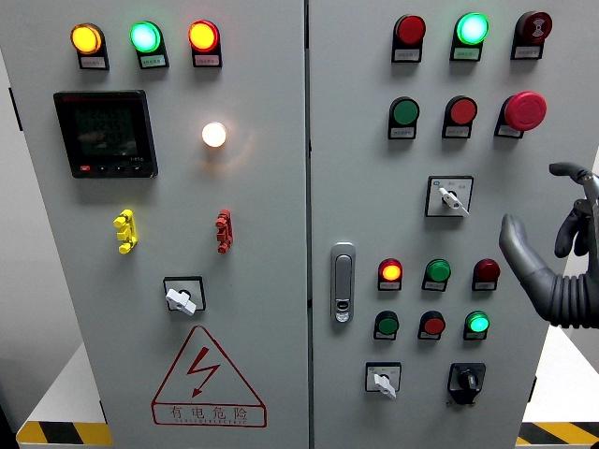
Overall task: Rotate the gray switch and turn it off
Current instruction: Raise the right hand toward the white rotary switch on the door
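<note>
the right hand [562, 253] is open, holding nothing, near the upper gray switch [450, 197]. i think it should pinch the small lever firmly before turning.

An industrial electrical room is indicated by a gray control cabinet [309, 84] fitted with indicator lamps [144, 36], rotary switches [182, 297], and a high-voltage warning triangle [208, 379].

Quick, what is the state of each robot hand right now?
Left hand: not in view.
Right hand: open, fingers relaxed, holding nothing, near the upper gray switch.
</note>
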`<state>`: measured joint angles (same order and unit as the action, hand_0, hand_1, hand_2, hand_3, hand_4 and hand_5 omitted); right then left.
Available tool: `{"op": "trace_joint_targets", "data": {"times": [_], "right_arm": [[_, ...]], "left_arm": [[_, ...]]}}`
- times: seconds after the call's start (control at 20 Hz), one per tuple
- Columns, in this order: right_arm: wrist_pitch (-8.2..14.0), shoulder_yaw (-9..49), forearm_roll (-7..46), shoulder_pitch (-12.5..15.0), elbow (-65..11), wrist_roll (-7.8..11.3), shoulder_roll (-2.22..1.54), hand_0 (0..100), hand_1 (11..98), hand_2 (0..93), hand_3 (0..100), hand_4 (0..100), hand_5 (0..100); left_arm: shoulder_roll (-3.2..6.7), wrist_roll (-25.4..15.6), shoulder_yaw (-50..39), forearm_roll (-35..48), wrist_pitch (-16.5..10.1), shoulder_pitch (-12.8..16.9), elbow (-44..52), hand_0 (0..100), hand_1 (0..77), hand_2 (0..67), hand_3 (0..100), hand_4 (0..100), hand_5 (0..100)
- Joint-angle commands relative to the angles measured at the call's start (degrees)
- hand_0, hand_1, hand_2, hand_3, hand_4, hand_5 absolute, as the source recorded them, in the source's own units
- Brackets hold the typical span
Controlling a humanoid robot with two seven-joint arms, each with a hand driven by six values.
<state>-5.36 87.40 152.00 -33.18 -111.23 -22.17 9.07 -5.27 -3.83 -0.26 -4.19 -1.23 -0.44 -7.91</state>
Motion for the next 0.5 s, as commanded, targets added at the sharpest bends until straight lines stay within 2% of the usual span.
{"op": "trace_joint_targets", "data": {"times": [0.0,0.1,0.2,0.35,0.45], "right_arm": [[-0.6,0.0,-1.3,-1.9,2.1,-1.47,0.07,22,33.5,49.9,93,90,100],[-0.7,0.0,-1.4,-2.6,3.4,-1.56,-0.11,18,34.1,54.0,93,91,100],[-0.8,0.0,-1.8,-3.5,4.8,-1.64,-0.11,15,34.1,57.9,93,91,100],[-0.9,-0.1,-1.8,-5.1,7.1,-1.64,-0.20,13,33.6,59.3,93,91,100],[-0.8,-0.2,-2.4,-7.7,9.6,-1.64,-0.11,12,33.2,60.8,93,91,100]], "left_arm": [[0.00,0.1,0.0,0.0,0.0,0.0,0.0,0,0.0,12.9,18,9,12],[0.00,0.1,0.0,0.0,0.0,0.0,0.0,0,0.0,12.9,18,9,12],[0.00,0.1,0.0,0.1,0.0,0.0,0.0,0,0.0,12.9,18,9,12],[0.00,0.1,0.0,0.0,0.0,0.0,0.0,0,0.0,12.9,18,9,12],[0.00,0.1,0.0,0.1,0.0,0.0,0.0,0,0.0,12.9,18,9,12]]}}
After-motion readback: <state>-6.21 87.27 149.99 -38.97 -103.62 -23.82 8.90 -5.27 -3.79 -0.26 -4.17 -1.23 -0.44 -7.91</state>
